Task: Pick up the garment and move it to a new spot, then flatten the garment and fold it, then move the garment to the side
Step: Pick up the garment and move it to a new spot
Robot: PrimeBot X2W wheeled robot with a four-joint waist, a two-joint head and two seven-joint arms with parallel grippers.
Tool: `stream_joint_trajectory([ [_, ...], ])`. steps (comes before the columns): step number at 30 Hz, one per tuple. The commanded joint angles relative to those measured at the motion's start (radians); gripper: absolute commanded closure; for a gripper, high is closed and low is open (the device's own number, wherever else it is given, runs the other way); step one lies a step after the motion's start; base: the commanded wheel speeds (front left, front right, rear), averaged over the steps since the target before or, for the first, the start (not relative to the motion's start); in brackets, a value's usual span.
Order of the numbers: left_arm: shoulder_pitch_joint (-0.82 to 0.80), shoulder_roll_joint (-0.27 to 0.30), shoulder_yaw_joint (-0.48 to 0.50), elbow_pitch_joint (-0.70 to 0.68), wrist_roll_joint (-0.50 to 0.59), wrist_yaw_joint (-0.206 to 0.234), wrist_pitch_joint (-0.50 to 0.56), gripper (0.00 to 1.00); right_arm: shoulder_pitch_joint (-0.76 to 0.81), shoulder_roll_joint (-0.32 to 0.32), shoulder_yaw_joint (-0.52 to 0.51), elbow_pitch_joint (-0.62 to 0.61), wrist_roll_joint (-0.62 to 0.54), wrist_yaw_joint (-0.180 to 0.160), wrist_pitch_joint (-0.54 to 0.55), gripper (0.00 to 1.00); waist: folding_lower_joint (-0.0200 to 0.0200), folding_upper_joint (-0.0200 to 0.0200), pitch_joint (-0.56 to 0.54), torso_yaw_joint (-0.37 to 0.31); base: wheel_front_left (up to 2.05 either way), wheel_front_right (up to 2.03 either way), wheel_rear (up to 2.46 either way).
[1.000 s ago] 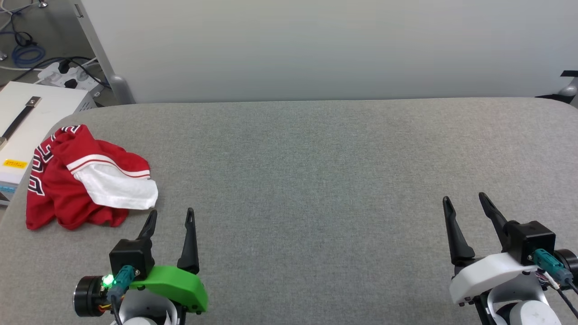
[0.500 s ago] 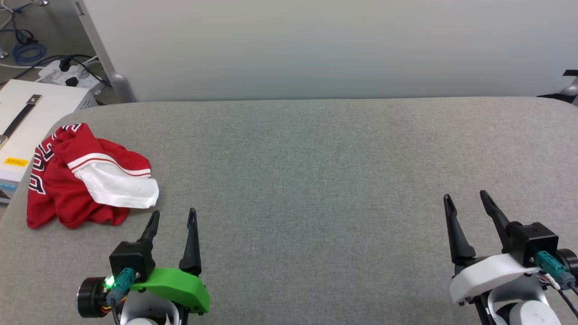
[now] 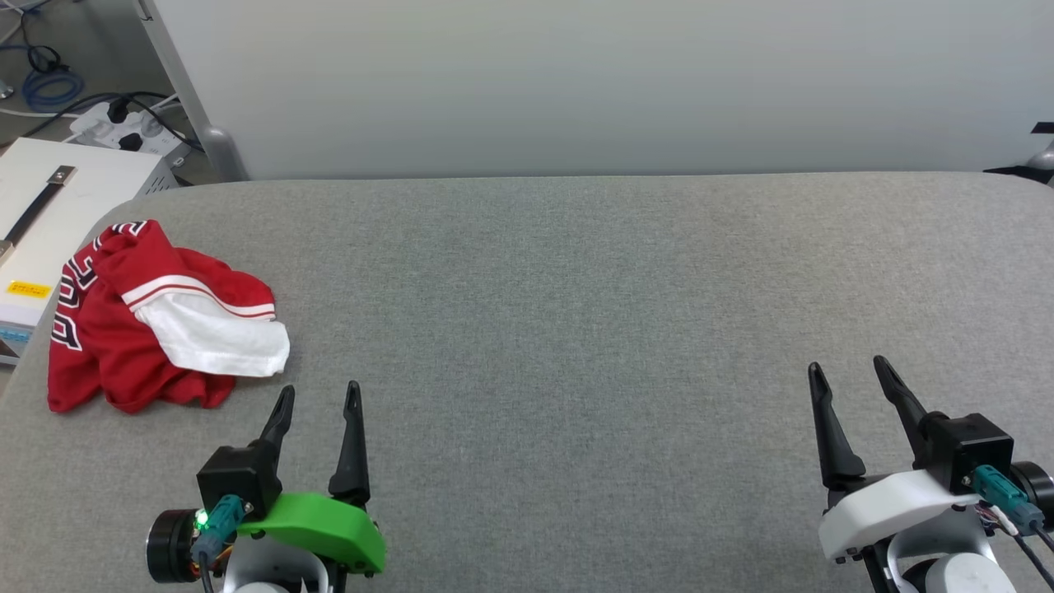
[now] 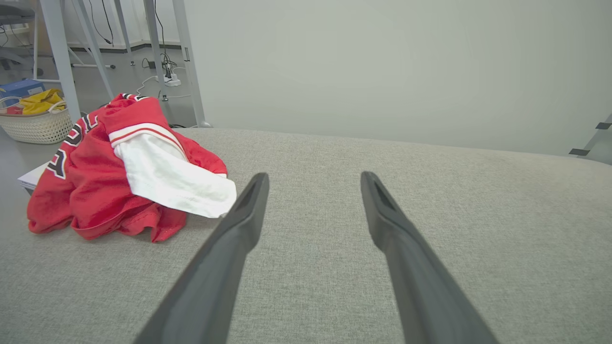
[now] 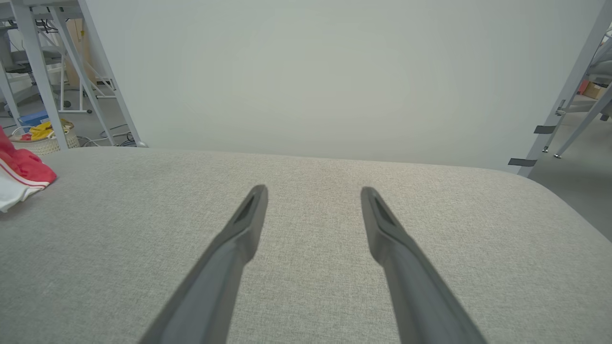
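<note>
watching: the start of the pick, as i judge it; nothing is lifted.
garment [image 3: 156, 329]: crumpled in a heap at the far left of the grey padded table [image 3: 576, 313], close to its rounded left edge. a white sleeve is folded over the red body, and black lettering shows on the outer side.
left gripper [image 3: 319, 387]: fingers spread wide and empty, high over the table just short of the heap. the tips are near the white sleeve's corner but not touching the cloth.
right gripper [image 3: 847, 363]: fingers spread wide too, holding nothing, well apart from the garment on the table's other side.
step in hand: i read it as bringing the left arm onto the heap.
risk, edge: the heap lies by the table's left edge, next to a white box [image 3: 49, 189]. a shove instead of a pinch could slide it off, out of my reach.
risk, grip: pinching the loose sleeve alone could lift one layer while the rest drags and twists, making the flattening harder.
risk, aim: the left tips point to the right of the heap, so closing on this line would catch nothing. i would swing left first.
risk, depth: the table is soft, and fingers driven too low could dig into the padding and stall.
right arm: too far away to help until the garment comes toward the middle.
</note>
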Motion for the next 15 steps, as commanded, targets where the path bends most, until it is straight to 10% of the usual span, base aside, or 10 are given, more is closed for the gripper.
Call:
stream_joint_trajectory([
  [1, -0.010, -0.003, 0.000, 0.007, -0.006, -0.005, -0.009, 0.00, -0.002, -0.001, -0.002, 0.007, -0.005, -0.001, -0.013, 0.00, 0.0000, 0.0000, 0.001, 0.000, 0.00, 0.00, 0.00],
  [15, -0.019, -0.004, -0.007, 0.025, -0.036, -0.012, -0.042, 0.00, -0.009, -0.001, -0.020, 0.024, 0.001, -0.001, -0.045, 0.00, 0.0000, 0.0000, 0.013, 0.004, 0.00, 0.00, 0.00],
])
